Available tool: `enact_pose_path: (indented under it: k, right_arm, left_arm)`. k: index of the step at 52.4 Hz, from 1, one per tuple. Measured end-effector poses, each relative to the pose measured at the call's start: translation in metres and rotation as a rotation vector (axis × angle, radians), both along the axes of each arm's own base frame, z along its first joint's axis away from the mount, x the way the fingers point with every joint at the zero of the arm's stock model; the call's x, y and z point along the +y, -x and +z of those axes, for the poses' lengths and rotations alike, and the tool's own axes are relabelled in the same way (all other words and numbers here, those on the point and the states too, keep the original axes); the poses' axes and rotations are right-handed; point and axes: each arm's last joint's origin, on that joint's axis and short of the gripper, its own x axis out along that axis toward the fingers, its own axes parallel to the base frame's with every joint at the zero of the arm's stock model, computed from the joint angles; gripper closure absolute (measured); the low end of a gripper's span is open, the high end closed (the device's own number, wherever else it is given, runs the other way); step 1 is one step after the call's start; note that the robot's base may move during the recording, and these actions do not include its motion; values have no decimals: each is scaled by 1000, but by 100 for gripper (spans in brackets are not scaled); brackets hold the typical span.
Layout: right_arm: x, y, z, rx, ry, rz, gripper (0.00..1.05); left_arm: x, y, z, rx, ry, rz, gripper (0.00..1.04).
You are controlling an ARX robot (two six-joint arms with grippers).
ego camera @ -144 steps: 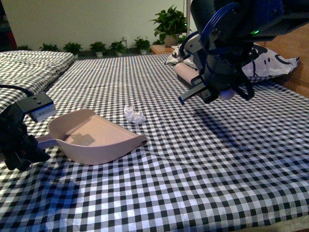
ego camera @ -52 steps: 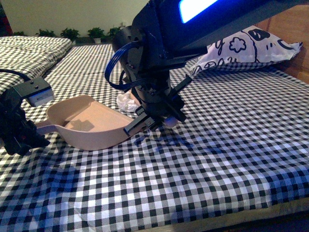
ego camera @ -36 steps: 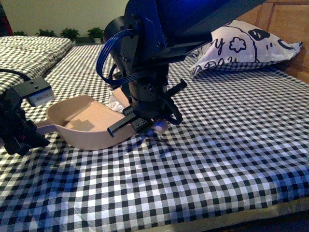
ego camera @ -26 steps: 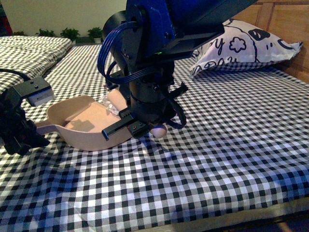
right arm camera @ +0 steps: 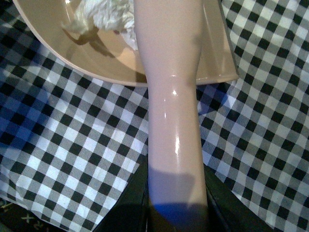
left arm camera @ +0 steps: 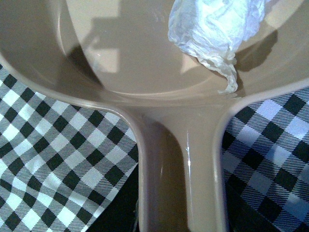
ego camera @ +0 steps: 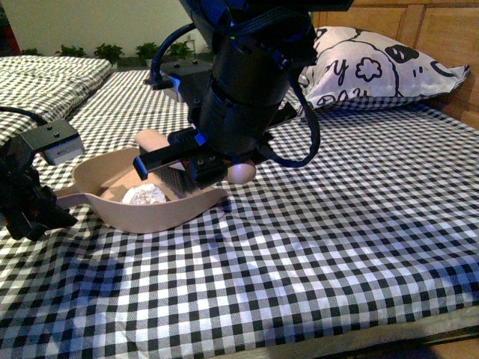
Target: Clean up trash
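The left pincer (ego camera: 34, 213), black and low beside the beige plastic dustpan (ego camera: 112, 209), is closed on the dustpan's handle; in the left wrist view the handle (left arm camera: 181, 179) runs straight back between its jaws. The dustpan sits on the bed's black-and-white checked cloth (ego camera: 337, 224), its mouth turned toward the right arm. Inside the pan, near its middle, lies the small crumpled white paper wad (ego camera: 144, 196), resting on the pan floor (left arm camera: 145, 63). Just right of the wad, the right pincer (ego camera: 202, 161) grips the smooth beige handle of a brush (right arm camera: 171, 96), whose dark bristle head (ego camera: 179, 182) reaches over the pan's front lip. Behind the dustpan and far to its right, a white pillow with black cartoon prints (ego camera: 374, 67) leans against a wooden headboard (ego camera: 441, 34).
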Motion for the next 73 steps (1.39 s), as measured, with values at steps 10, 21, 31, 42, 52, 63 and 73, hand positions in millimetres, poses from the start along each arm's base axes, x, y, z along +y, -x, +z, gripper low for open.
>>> enact_pose_path:
  k: [10, 21, 31, 42, 52, 63, 73]
  right_arm:
    - [-30, -12, 16, -104, -13, -95, 84]
    - [-85, -26, 33, -211, -55, -262, 84]
    - [-144, -27, 45, -278, -59, -399, 84]
    - [-198, -9, 58, -318, -111, -494, 84]
    - [-212, 13, 66, -332, -153, -489, 84]
    - [-221, 24, 67, -330, -176, -506, 84]
    - [-226, 28, 69, -332, -188, -521, 84]
  left_arm:
    - [0, 0, 0, 0, 0, 0, 81]
    - [0, 0, 0, 0, 0, 0, 81]
    - [0, 0, 0, 0, 0, 0, 81]
    - [0, 0, 0, 0, 0, 0, 81]
    - [0, 0, 0, 0, 0, 0, 81]
    - [-1, 0, 0, 2, 31, -3, 81]
    - [-2, -7, 10, -45, 87, 13, 81]
